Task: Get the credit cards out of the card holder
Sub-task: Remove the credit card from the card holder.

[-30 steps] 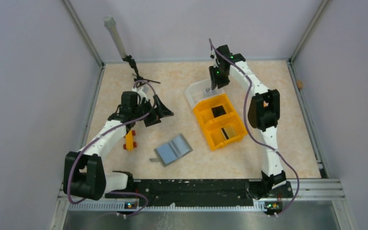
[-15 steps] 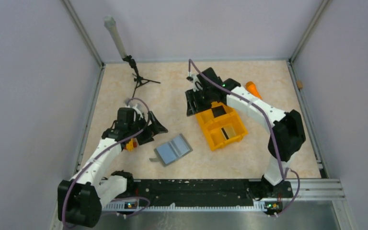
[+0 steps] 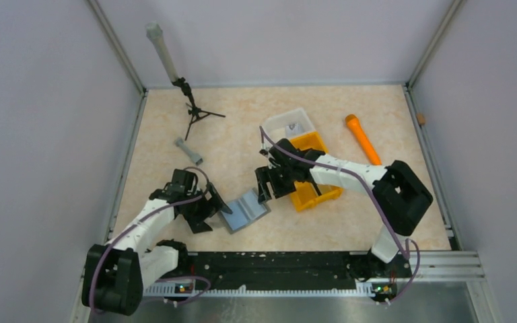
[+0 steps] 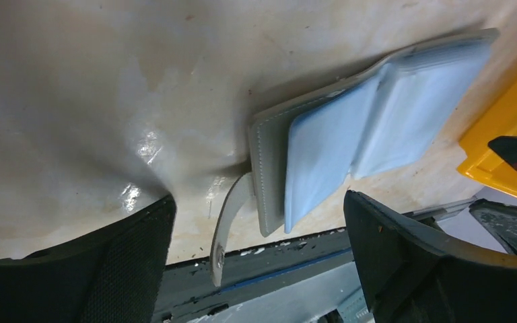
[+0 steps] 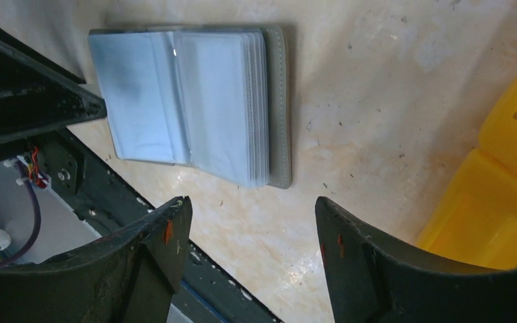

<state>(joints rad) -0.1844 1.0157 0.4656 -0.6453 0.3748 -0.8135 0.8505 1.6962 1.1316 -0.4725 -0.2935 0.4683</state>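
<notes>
Grey card holder (image 3: 247,210) is found lying open on the table (image 3: 242,114), credit cards (image 5: 219,101) still inside. Both arms have been brought down from the back: the left gripper (image 3: 213,210) and right gripper (image 3: 269,191) now flank it, fingers spread, nothing gripped. Extraction can be started.

Matt card holder (image 4: 269,168), glossy table (image 4: 94,74)
Its stitched grey cover looks matt; its pale-blue plastic sleeves (image 5: 215,101) are smooth (faintly shiny); the beige table shows glare; the bin (image 5: 511,175) is smooth orange plastic
</notes>
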